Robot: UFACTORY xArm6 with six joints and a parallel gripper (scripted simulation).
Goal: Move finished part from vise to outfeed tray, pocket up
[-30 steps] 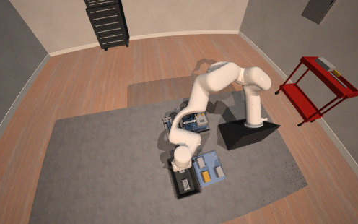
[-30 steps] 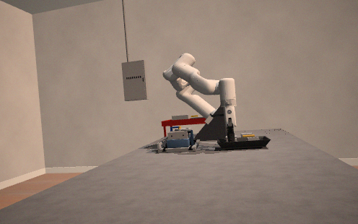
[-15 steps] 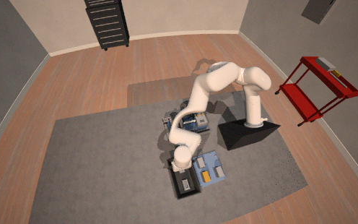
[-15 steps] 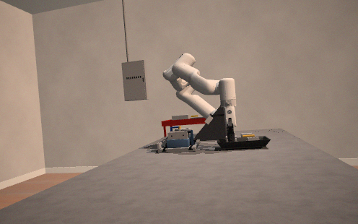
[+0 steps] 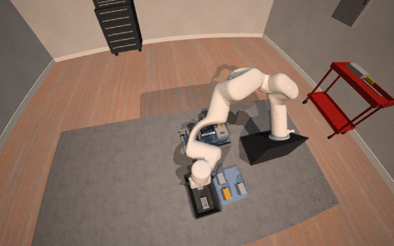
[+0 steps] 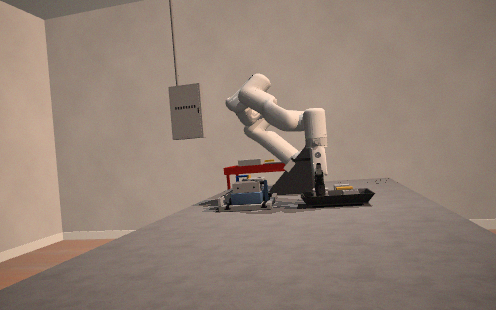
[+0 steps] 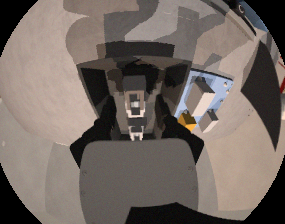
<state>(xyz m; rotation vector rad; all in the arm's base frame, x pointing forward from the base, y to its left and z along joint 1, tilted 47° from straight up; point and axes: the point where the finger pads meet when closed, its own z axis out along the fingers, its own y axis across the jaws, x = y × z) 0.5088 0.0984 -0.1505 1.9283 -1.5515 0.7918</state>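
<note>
The finished part [image 5: 205, 201] is a small grey block with a lighter marked top face. It lies flat on the floor of the black outfeed tray. In the wrist view the part [image 7: 134, 112] sits in the middle of the tray. My gripper [image 6: 319, 189] hangs straight down over the tray's end nearest the vise, low inside it. Its fingers stand open with the part between them. In the overhead view the wrist [image 5: 199, 173] hides the fingers. The blue vise [image 5: 213, 135] stands behind the tray, partly covered by the arm.
A light blue tray [image 5: 229, 185] holding grey blocks and one orange block lies right beside the outfeed tray. The arm's black base block [image 5: 270, 144] is at the right. A red cart [image 5: 349, 95] and a black drawer cabinet [image 5: 118, 24] stand off the mat.
</note>
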